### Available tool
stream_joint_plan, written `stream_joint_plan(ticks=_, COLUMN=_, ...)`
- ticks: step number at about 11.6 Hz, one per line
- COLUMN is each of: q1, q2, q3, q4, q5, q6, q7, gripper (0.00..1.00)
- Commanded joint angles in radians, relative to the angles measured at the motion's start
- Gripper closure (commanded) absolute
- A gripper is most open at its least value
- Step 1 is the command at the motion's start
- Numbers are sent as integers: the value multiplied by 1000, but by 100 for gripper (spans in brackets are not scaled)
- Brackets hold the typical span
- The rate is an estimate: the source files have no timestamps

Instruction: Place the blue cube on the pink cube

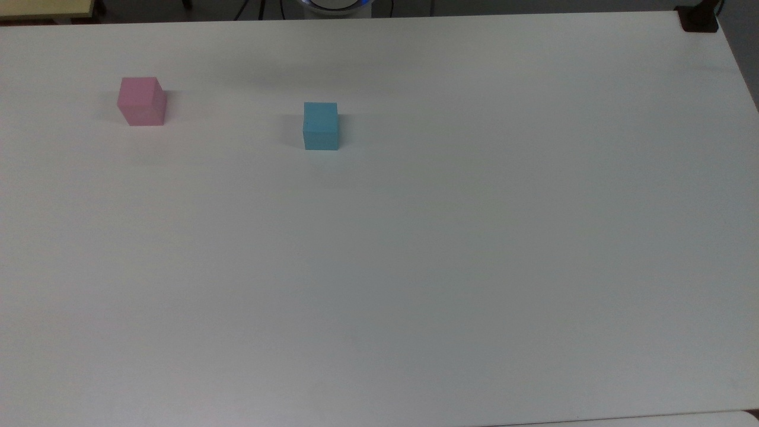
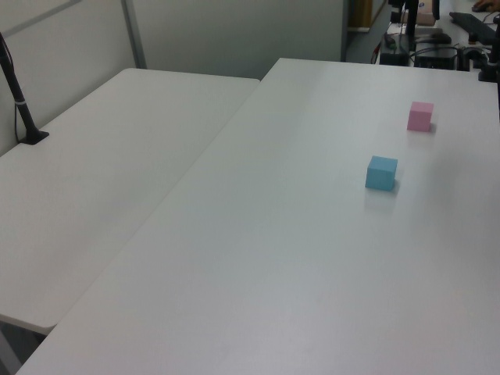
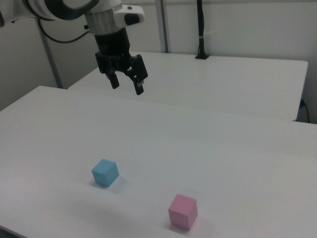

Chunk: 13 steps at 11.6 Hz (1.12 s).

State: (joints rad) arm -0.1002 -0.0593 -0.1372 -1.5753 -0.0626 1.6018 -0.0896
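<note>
A wide white desk (image 1: 415, 267) takes up most of the room; a second white desk (image 2: 94, 195) butts against it on the left view's left; a black pole (image 2: 19, 101) stands clamped at that one's far edge; pale partition walls (image 2: 234, 35) rise behind; light is soft and even.

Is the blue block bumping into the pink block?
Apart. In the top view, bare white table lies between the blue cube and the pink cube.

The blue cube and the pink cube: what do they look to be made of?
The blue cube: matte, evenly coloured, sharp-edged, no glare; likely painted wood, foam or plastic, which one cannot be told. The pink cube: same flat pastel finish and crisp edges, probably the same material.
</note>
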Motion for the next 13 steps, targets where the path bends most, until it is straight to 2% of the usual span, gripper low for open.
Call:
stream_joint_plan(ticks=1, q1=14, q2=-2, q3=-10, q4=1, q5=36, q6=-14, q7=-10, gripper=0)
stream_joint_plan(ticks=13, q1=14, q2=1, q3=-9, q4=-17, q5=35, q6=-7, q7=-25, gripper=0)
